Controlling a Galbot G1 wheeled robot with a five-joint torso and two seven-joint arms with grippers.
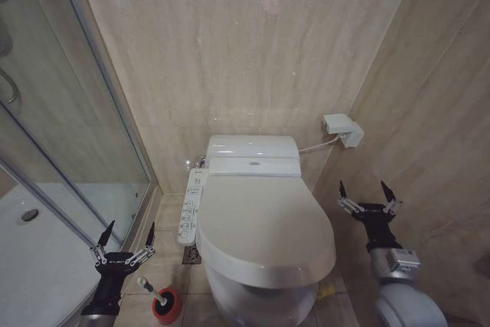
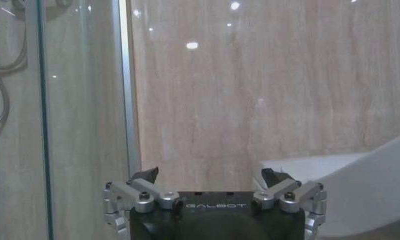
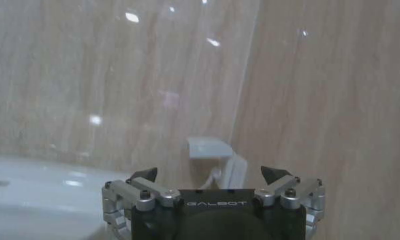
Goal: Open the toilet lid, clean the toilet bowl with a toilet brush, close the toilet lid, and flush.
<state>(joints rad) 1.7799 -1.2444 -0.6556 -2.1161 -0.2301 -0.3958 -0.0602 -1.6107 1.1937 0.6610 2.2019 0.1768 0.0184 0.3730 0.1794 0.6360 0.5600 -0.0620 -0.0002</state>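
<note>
Apparently, toilet brush (image 1: 150, 289) beside left tool (image 1: 129, 233).

Two matching black-and-silver grippers on the Galbot wheeled robot.
The left gripper (image 1: 125, 235) and right gripper (image 1: 367, 193) each have a black body lettered "GALBOT" in white, silver metal finger linkages with round screw heads, and pointed black fingertips (image 2: 146, 174). The right arm carries a silver-grey wrist block and a rounded grey joint housing behind the gripper.
</note>
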